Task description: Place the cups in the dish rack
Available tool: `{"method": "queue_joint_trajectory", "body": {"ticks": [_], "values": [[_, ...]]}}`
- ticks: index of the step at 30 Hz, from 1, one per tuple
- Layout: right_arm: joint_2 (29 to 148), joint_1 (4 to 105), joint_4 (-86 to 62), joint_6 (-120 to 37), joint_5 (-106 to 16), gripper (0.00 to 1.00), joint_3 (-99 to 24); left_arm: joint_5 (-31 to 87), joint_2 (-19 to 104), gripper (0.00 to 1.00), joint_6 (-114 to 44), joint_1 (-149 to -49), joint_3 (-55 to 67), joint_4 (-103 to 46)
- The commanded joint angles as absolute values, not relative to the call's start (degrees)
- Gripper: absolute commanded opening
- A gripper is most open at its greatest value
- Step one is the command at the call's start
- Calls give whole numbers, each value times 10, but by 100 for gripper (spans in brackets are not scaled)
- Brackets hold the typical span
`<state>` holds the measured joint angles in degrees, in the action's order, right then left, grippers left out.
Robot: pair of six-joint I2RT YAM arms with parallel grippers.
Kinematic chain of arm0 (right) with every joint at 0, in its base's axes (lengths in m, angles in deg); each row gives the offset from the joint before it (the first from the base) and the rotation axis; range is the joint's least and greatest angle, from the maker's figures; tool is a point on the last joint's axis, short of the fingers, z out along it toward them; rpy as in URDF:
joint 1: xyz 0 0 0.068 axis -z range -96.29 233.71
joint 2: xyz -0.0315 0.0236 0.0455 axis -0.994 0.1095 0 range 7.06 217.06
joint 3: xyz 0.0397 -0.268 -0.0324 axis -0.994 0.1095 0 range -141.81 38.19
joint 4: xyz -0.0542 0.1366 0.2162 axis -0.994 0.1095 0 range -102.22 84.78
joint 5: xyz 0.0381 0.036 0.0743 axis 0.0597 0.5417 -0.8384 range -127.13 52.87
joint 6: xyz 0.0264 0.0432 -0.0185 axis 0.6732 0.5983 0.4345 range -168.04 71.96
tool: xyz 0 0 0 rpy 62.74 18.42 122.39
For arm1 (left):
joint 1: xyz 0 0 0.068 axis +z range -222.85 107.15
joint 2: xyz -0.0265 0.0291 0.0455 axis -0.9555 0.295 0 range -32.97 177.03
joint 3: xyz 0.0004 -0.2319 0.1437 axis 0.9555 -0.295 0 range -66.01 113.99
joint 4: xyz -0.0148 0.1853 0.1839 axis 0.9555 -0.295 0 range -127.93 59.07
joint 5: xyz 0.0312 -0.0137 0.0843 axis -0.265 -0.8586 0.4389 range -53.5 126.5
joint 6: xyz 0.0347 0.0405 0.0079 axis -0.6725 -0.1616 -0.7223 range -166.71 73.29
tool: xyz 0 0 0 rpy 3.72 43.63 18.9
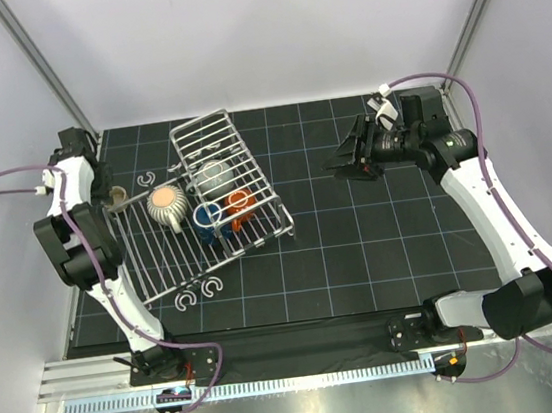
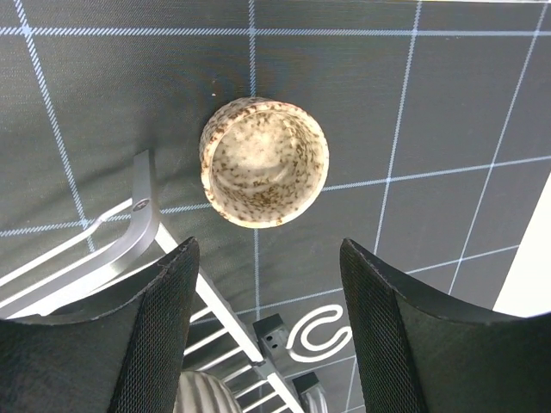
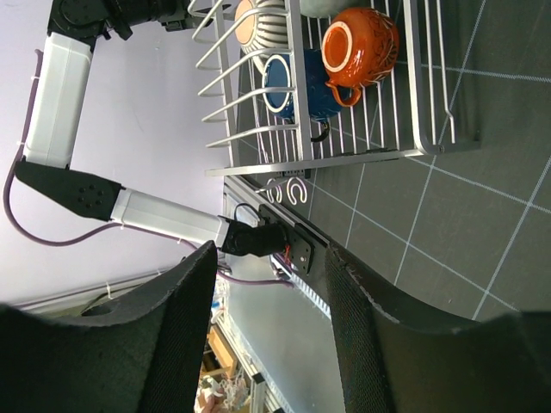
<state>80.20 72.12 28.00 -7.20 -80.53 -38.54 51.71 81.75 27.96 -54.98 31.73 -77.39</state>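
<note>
The dish rack (image 1: pixel 209 237) lies at the left-centre of the mat. It holds the cream striped cup (image 1: pixel 166 206), the dark blue cup (image 1: pixel 207 218), the orange-red cup (image 1: pixel 240 203) and the speckled grey cup (image 1: pixel 214 177). A small tan-brown cup (image 2: pixel 264 161) stands upright on the mat just off the rack's left corner (image 2: pixel 138 231). My left gripper (image 2: pixel 267 288) hovers over the mat beside it, open, with nothing between the fingers. My right gripper (image 1: pixel 339 163) hangs open and empty to the right of the rack. Its wrist view shows the orange-red cup (image 3: pixel 360 45) and blue cup (image 3: pixel 293 82).
White C-shaped hooks lie on the mat: one by the tan cup (image 2: pixel 318 331), a pair at the rack's near edge (image 1: pixel 198 295), and others at its far left (image 1: pixel 149 179). The left arm (image 1: pixel 85 252) runs along the rack's left side.
</note>
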Motion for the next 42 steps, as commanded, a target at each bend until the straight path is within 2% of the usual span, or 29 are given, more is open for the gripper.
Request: {"method": "queue_joint_trajectory", "body": {"ticks": [1, 14, 19, 23, 29, 39, 42], "values": [[809, 724, 277, -86, -801, 55, -416, 529, 836, 65, 304, -547, 353, -799], [836, 743, 286, -90, -795, 56, -437, 509, 906, 64, 334, -546, 388, -794], [844, 750, 293, -94, -792, 56, -450, 510, 930, 60, 336, -545, 410, -799], [848, 759, 298, -97, -789, 56, -455, 512, 950, 51, 338, -543, 445, -817], [847, 768, 301, -95, -785, 56, -456, 494, 975, 44, 343, -540, 464, -833], [849, 774, 300, -90, -782, 57, -454, 507, 954, 43, 350, -539, 460, -857], [850, 773, 292, -83, -782, 57, -451, 495, 961, 40, 362, -539, 454, -857]]}}
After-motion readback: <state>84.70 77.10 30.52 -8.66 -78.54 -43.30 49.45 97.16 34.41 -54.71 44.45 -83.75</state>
